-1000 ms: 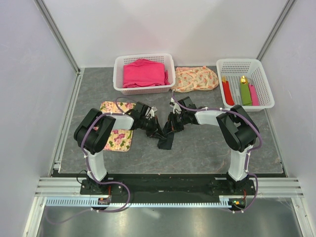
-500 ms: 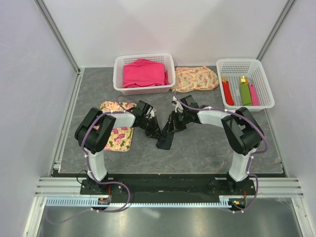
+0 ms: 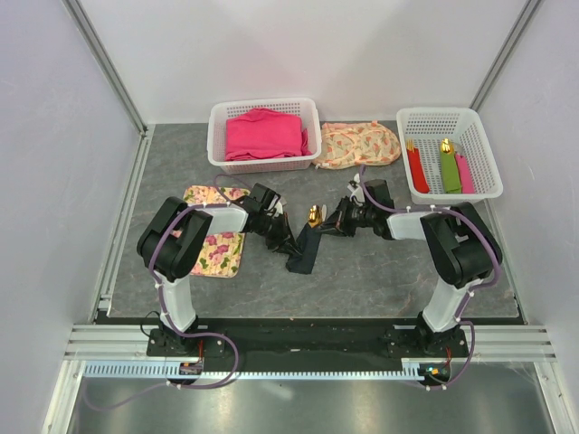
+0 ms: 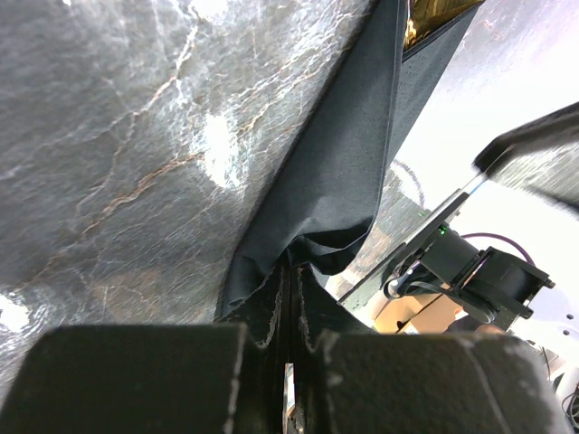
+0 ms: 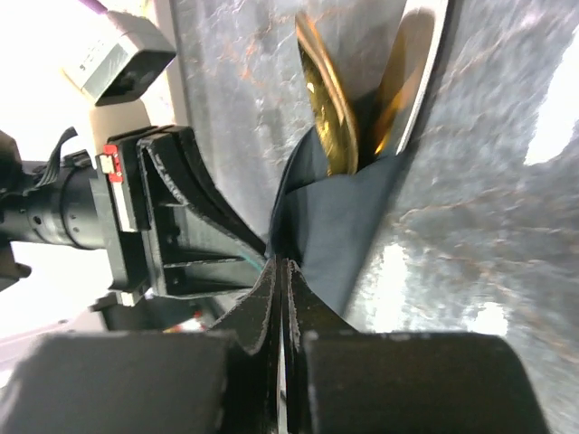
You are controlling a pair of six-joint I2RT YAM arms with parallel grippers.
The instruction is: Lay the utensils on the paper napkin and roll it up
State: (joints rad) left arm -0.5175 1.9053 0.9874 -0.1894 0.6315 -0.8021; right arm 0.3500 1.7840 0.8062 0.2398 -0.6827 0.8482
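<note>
Napkin (image 3: 304, 251) wrapped round utensils (image 5: 330, 108), gold heads poking out; left gripper (image 4: 289, 276) pinches its end; right gripper (image 5: 280, 271) closed at its edge, grip unclear.

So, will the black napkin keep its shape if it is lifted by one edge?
Probably not: the napkin sags in soft folds, so likely floppy and light. Gold utensils poke out one end and might slide out.
</note>
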